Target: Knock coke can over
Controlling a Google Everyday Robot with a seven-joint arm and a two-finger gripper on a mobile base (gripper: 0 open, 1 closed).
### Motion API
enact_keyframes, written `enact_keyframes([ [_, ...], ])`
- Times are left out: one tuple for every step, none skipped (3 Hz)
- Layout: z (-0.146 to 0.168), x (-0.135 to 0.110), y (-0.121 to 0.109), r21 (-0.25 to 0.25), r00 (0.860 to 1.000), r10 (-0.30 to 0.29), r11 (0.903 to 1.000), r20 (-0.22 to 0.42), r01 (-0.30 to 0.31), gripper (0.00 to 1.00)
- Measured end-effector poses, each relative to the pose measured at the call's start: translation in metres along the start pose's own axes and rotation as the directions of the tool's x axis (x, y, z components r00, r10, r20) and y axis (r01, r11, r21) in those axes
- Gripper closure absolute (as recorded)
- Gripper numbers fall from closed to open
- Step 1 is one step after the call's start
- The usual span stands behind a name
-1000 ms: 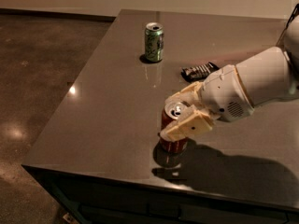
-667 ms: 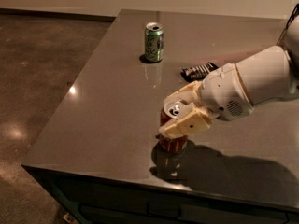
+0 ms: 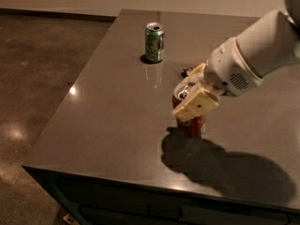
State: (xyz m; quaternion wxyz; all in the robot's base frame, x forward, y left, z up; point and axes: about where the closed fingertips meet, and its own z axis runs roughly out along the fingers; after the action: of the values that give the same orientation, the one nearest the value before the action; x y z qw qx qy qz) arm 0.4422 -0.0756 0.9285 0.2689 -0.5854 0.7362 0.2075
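Note:
The red coke can [image 3: 191, 124] stands close to upright on the dark table [image 3: 108, 121], right of the middle and toward the front; its silver top [image 3: 182, 92] shows. My gripper [image 3: 192, 90] comes in from the right on a white arm [image 3: 253, 55] and is shut on the can's upper part. One cream finger [image 3: 197, 105] lies across the can's front and the other finger [image 3: 197, 71] is behind it. I cannot tell whether the can's base touches the table.
A green can [image 3: 154, 42] stands upright at the back of the table, left of the arm. A small black object [image 3: 187, 72] lies just behind the gripper. The table's left edge [image 3: 70, 93] and front edge [image 3: 140, 182] drop to a bare floor.
The gripper and the coke can have shifted together to the right and a little farther back on the table. The green can has not moved.

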Motion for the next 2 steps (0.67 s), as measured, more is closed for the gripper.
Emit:
enact_keyframes([
  [-0.007, 0.005, -0.014, 0.021, 0.984, -0.008, 0.9997, -0.176, 0.012, 1.00],
  [-0.007, 0.017, -0.026, 0.032, 0.934, -0.034, 0.9983, -0.355, 0.049, 0.83],
])
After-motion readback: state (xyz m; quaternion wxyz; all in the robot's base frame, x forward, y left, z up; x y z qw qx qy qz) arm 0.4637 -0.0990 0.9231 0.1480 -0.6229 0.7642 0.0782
